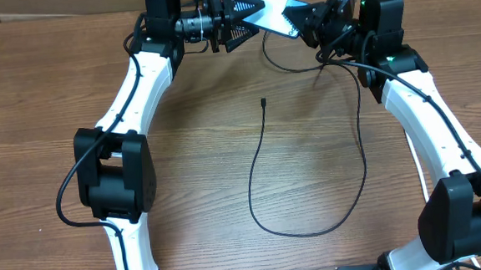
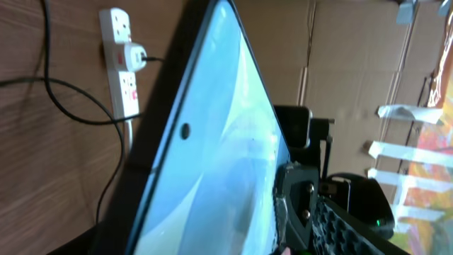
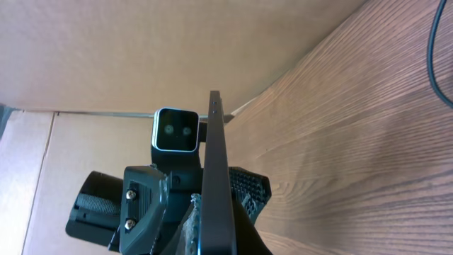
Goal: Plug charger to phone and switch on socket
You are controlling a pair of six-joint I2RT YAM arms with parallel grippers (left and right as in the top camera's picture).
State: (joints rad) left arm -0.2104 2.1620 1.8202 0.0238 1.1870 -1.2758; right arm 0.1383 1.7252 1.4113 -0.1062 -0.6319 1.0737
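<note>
Phone: I see the phone (image 1: 273,7) held up off the surface (image 1: 193,180) at the far edge, between my two end effectors and close to the cardboard wall (image 3: 141,49).
Phone axis: in the overhead view its long axis runs left to right, with the left end a little farther back than the right. The lit blue screen is tipped upward. From the right wrist I see it edge-on, as a thin dark bar standing up the middle of the view.
Right end effector (image 1: 305,20): clamped tight on the right end of the phone.
Left end effector (image 1: 254,15): fingers spread wide, one on each side of the phone's left end. I cannot tell whether either one touches it.
Socket (image 2: 120,64): only the left wrist shows it, lying flat on the surface beyond the phone, with its long axis up and down in that view.
In the socket: one plug (image 2: 139,55) sits beside a red switch (image 2: 122,55), with a black lead running off it. The white cord (image 2: 131,134) leaves the lower end.
Charger (image 1: 363,136): it lies in one long open loop on the surface between the arms.
Connector tip (image 1: 264,102): it lies loose at mid-surface, pointing toward the far edge, well apart from the phone.
Room: the arms flank the loop on both sides, and the wall stands just behind the phone.
</note>
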